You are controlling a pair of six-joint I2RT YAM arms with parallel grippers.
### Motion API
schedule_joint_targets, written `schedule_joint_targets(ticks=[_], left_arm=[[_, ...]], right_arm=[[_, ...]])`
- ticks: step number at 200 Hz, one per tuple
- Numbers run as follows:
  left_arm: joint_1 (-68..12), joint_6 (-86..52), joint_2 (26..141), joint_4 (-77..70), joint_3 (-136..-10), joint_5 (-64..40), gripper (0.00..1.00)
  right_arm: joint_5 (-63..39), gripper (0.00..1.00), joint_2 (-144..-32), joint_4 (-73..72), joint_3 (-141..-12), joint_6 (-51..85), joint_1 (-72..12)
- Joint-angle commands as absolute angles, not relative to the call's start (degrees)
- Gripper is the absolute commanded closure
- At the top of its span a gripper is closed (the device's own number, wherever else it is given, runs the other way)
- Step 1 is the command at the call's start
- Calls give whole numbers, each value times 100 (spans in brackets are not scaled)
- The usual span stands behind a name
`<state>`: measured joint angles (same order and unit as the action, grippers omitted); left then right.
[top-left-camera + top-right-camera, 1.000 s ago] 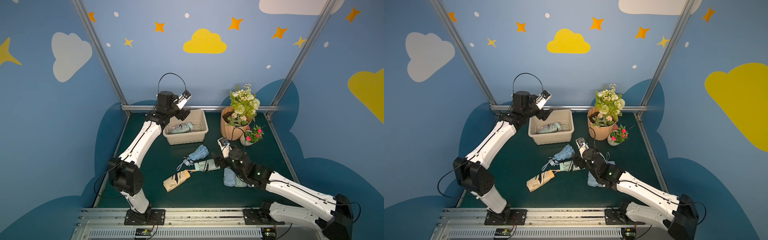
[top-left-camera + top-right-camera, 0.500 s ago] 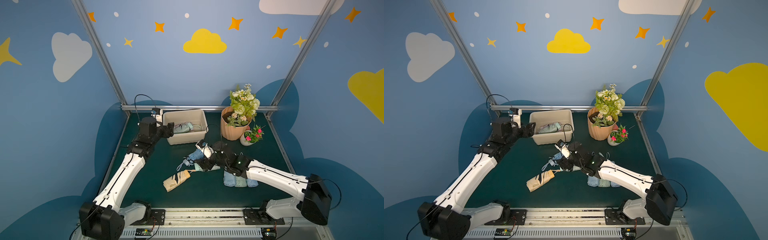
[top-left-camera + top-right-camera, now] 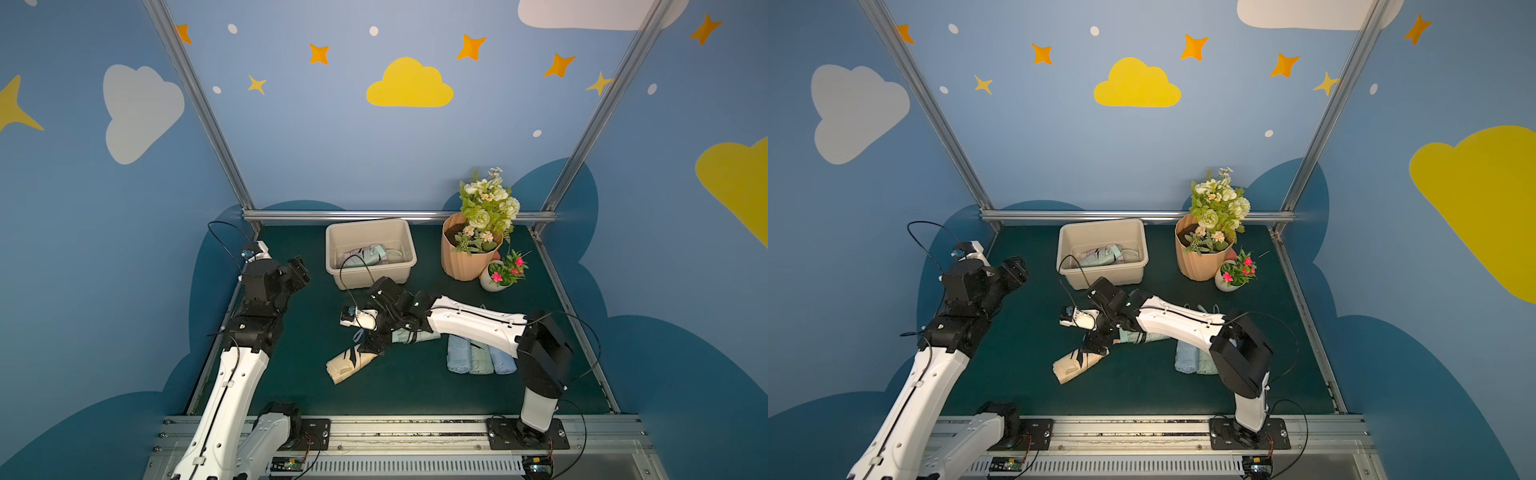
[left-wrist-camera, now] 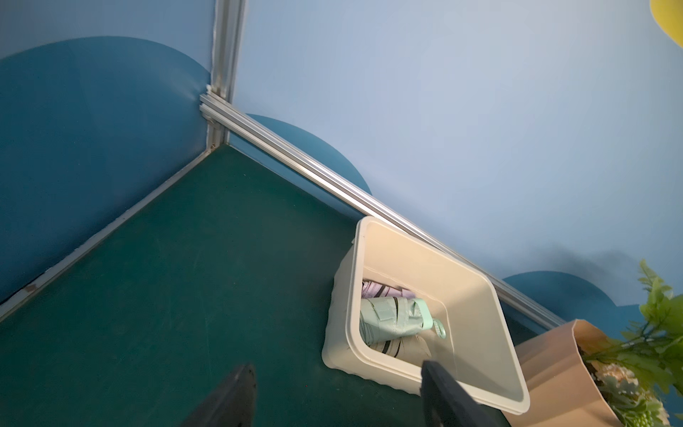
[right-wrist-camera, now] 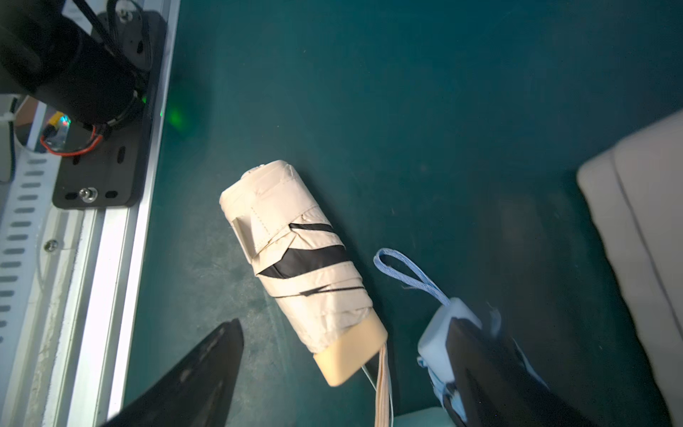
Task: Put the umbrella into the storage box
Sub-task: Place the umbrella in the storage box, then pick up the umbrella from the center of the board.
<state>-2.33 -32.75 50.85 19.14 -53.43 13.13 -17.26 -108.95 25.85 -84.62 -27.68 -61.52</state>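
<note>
Umbrella, beige black-striped fabric roll [image 5: 303, 266]: our right end effector [image 5: 345, 325] wide open, empty, astride it; we risk snagging adjacent light-blue umbrella handle [image 5: 439, 332].

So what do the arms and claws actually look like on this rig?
The left arm and right arm match: white link shells, black joint housings, black base plates on an aluminium rail. The left claw and right claw have black tapered fingers. Each wrist carries a white camera and a thin black cable loop.
</note>
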Motion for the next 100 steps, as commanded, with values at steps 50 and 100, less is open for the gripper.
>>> schedule_joint_targets(ticks=[50, 100], left_arm=[[-141, -3162, 4527, 2203, -5291, 2095, 23], [-108, -3245, 4505, 2239, -5230, 2061, 23]], right_arm=[[-2084, 6, -11877, 3667, -9493, -3683, -6508], [-2062, 5, -12316, 3709, -9818, -3683, -6635]])
